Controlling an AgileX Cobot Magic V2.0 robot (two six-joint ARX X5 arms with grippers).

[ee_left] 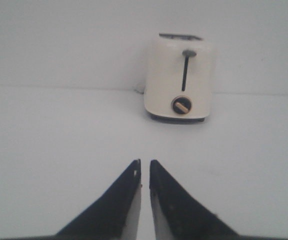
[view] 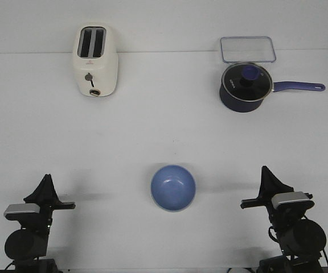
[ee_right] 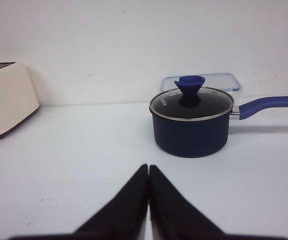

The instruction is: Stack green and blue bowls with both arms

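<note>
A light periwinkle blue bowl (view: 173, 187) sits upright on the white table near the front middle, between the two arms. No green bowl shows in any view. My left gripper (view: 46, 179) rests at the front left, well left of the bowl. In the left wrist view its jaws (ee_left: 144, 161) stand almost together with a thin slit and hold nothing. My right gripper (view: 265, 170) rests at the front right, right of the bowl. In the right wrist view its jaws (ee_right: 148, 166) touch and hold nothing. Neither wrist view shows the bowl.
A cream toaster (view: 94, 60) stands at the back left and shows in the left wrist view (ee_left: 180, 77). A dark navy saucepan with a glass lid (view: 245, 86) stands at the back right, in front of a clear container (view: 247, 49).
</note>
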